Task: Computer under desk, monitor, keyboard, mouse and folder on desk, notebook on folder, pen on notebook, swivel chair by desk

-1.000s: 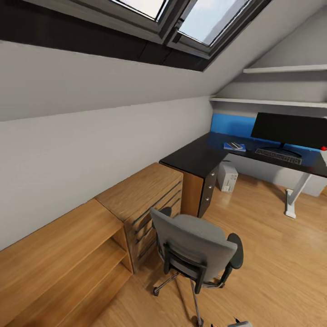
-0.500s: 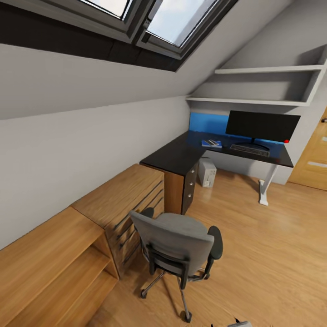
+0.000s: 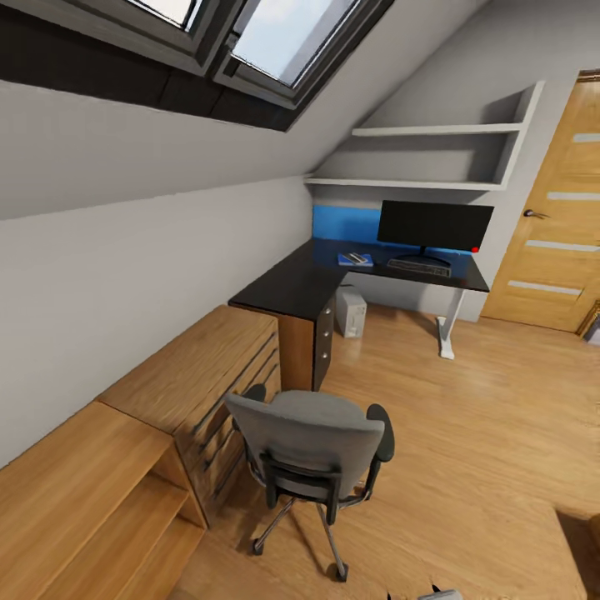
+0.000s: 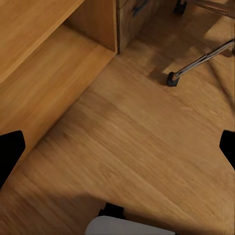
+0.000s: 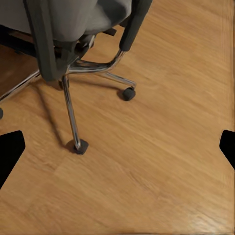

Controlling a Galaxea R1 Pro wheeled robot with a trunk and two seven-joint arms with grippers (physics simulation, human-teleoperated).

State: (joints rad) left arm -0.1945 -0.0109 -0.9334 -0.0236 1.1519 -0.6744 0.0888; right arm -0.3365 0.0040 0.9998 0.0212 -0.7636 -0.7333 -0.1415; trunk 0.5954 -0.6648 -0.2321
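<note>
Left gripper (image 4: 117,147): two black fingertips at opposite edges of the wrist view, spread wide, nothing between them; plank floor (image 4: 142,142) below.
Right gripper (image 5: 117,147): two black fingertips likewise far apart, empty, over the floor beside the chair base.
Swivel chair (image 3: 312,450): one, grey back toward the camera, standing beside the oak drawer unit (image 3: 208,375), well apart from the desk's long side. Right wrist view shows its chrome legs and two castors (image 5: 81,145) on the floor.
Desk (image 3: 283,287): one, L-shaped, black top, white leg (image 3: 448,325) at the far end.
Monitor (image 3: 435,225): one, upright on the desk, red dot at its lower corner.
Keyboard (image 3: 418,267): one, flat just in front of the monitor.
Folder (image 3: 356,259): one, blue, on the desk beside the keyboard; something small and dark lies on it, too small to tell.
Computer (image 3: 351,311): one pale tower on the floor under the desk.
Change since earlier frames: whole view has swung and drawn back; desk group now smaller and nearer centre, oak door (image 3: 554,225) mostly in view at right. Camera moved, things did not.
</note>
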